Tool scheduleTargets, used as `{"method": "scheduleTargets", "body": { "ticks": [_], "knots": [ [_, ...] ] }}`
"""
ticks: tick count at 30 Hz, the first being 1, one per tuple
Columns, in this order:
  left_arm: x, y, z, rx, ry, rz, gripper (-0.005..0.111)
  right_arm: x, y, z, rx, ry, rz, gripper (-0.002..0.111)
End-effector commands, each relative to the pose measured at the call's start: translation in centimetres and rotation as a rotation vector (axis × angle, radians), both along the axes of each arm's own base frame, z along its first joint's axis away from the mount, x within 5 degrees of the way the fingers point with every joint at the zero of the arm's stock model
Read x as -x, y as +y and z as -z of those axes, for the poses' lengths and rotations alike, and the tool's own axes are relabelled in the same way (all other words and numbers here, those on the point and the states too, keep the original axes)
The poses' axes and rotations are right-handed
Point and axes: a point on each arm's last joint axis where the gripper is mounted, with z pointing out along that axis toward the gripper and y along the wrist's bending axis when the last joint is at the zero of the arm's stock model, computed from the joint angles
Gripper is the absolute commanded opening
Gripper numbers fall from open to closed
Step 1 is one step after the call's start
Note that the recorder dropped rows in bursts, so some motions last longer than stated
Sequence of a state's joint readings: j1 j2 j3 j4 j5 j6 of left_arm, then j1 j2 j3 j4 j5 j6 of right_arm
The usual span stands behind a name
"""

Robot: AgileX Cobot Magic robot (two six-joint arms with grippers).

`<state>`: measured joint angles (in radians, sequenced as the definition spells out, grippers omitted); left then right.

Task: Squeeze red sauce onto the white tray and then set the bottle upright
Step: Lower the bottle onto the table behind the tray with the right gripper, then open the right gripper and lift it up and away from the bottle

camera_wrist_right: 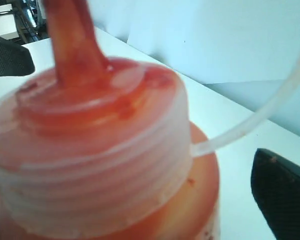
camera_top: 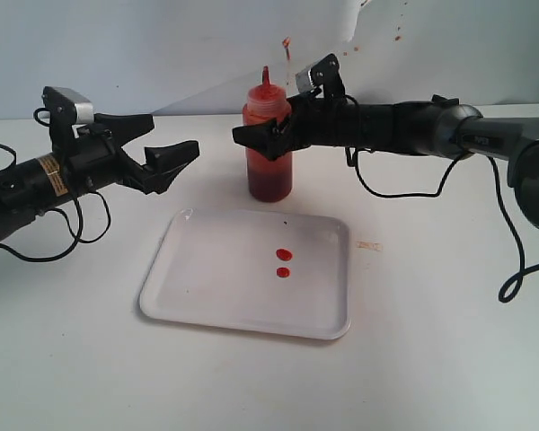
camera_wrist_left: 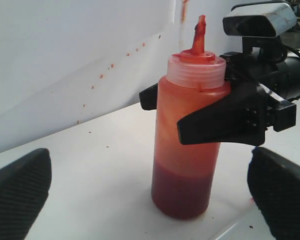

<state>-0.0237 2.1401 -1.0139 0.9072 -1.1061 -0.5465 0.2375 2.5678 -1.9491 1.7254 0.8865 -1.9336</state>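
Note:
The bottle (camera_top: 269, 153) stands upright on the table just behind the white tray (camera_top: 216, 278). Dark red sauce (camera_wrist_left: 182, 192) fills its lower part. Two round drops of red sauce (camera_top: 284, 254) lie on the tray right of its middle. My right gripper (camera_top: 268, 133) reaches in from the right and straddles the bottle's shoulder, open. One of its fingers (camera_wrist_right: 282, 195) stands a little off the bottle (camera_wrist_right: 105, 165); the other's tip shows past the bottle's far side. My left gripper (camera_top: 173, 135) hovers open and empty to the bottle's left, its pads (camera_wrist_left: 20, 195) wide apart and facing the bottle (camera_wrist_left: 190, 130).
Red-brown specks and a streak (camera_top: 287, 49) mark the back wall. A small pale tag (camera_top: 369, 244) lies on the table right of the tray. Black cables (camera_top: 512, 260) hang from the right arm, and more loop under the left arm.

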Motion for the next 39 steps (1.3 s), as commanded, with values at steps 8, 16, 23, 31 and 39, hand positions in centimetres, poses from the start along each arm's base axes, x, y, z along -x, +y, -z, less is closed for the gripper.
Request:
{"method": "scheduleTargets", "body": {
  "ticks": [8,16,23,31,39],
  "knots": [
    [-0.1,0.1,-0.6,0.014,-0.022,-0.003,0.105,0.0,-0.3,-1.5,-0.029,0.026,-0.004,0.105],
    [-0.1,0.1,-0.6,0.014,-0.022,-0.003,0.105,0.1,-1.1,-3.7,-0.010,0.070,-0.005,0.105],
    [-0.1,0.1,-0.6,0.015,-0.021,-0.003,0.105,0.5,-2.9,-5.3,0.028,0.136,-0.038,0.105],
    [0.0,-0.1,-0.5,0.002,-0.021,0.020,0.105,0.7,-5.4,-6.8,0.039,0.233,-0.042,0.105],
    [0.0,-0.1,-0.6,0.008,-0.027,0.020,0.100,1.6,-9.3,-8.8,0.147,0.343,-0.040,0.097]
  ]
}}
